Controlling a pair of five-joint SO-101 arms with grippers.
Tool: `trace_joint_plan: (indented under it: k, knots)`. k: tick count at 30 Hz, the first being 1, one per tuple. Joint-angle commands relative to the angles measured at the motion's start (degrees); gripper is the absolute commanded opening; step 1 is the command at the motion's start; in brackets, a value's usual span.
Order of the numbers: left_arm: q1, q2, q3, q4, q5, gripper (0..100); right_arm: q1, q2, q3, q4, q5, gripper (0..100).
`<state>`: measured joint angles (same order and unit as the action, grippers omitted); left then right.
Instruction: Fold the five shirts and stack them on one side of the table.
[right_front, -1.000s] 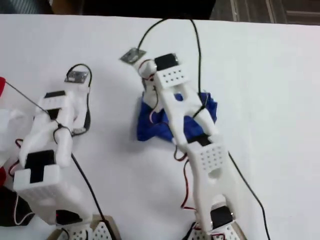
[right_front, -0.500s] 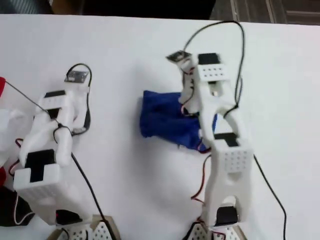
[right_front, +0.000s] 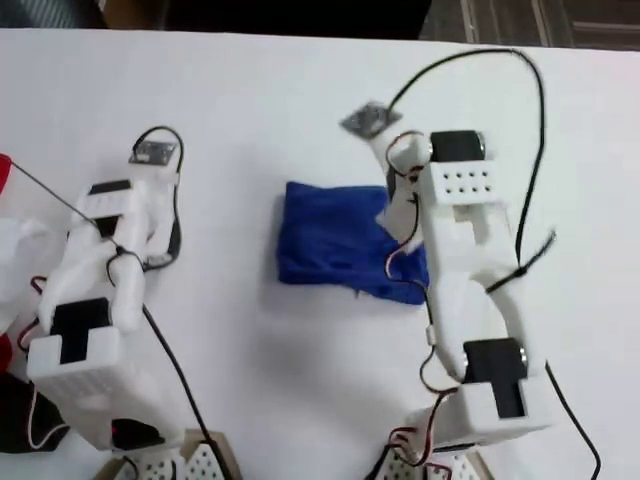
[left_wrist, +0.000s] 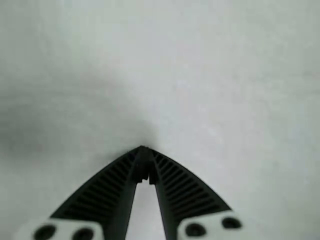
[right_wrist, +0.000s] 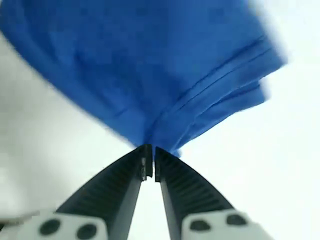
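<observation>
two white plastic robot arms stand side by side at one flat white table (right_front: 230, 80). i count just one shirt on it for certain: a folded blue cloth shirt (right_front: 335, 240). it lies in a rough rectangle between the two arms, much nearer the right arm (right_front: 470, 270) than the left arm (right_front: 95, 260).

the right pincer (right_wrist: 148, 150) is black with ribbed inner faces, and its two jaws are drawn in to a thin slit. the blue cloth shirt (right_wrist: 130, 65) gathers in pleats right down to the tips, so the pincer looks to be nipping a small fold at the shirt's edge. the rest of the shirt spreads away ahead of that pincer, flat on the table. seen from above, the right arm's wrist covers the shirt's edge on that side.

the left pincer (left_wrist: 144, 151) is the same black ribbed pair, with its tips pressed together and nothing between them. just ahead of it is bare white table (left_wrist: 200, 65). the shirt lies well apart from this pincer, off to its right.

each wrist carries one small grey board, two in all (right_front: 152, 152) (right_front: 368, 120).

on the far side of the left arm from the shirt, at the table's edge, there's one lump of white cloth (right_front: 15, 250), one sliver of red (right_front: 4, 168) and one dark bundle (right_front: 15, 415). whether those are shirts i cannot tell.
</observation>
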<state>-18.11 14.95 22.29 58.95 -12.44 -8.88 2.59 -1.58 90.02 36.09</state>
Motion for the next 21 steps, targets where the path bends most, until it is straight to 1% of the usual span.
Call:
trace_joint_plan:
  k: [1,5,9,12,18,21]
  knots:
    - [0.1,0.3,-2.0,-0.4,0.3,3,-0.7,-1.5,-1.7,-9.2,-5.0,2.1]
    - [0.1,0.3,-2.0,-0.4,0.3,3,-4.2,6.7,1.5,-10.2,-5.6,2.1]
    - [0.1,0.3,-2.0,-0.4,0.3,3,-4.8,12.5,1.7,-10.0,-5.8,2.1]
    - [0.1,0.3,-2.1,-0.4,0.3,3,-4.4,13.1,1.9,-5.9,-5.6,2.1]
    - [0.1,0.3,-2.1,-0.4,0.3,3,-3.1,13.1,2.0,5.9,-5.3,2.1]
    - [0.1,0.3,-2.1,-0.5,0.3,3,-0.2,13.1,2.0,7.3,-2.1,2.1]
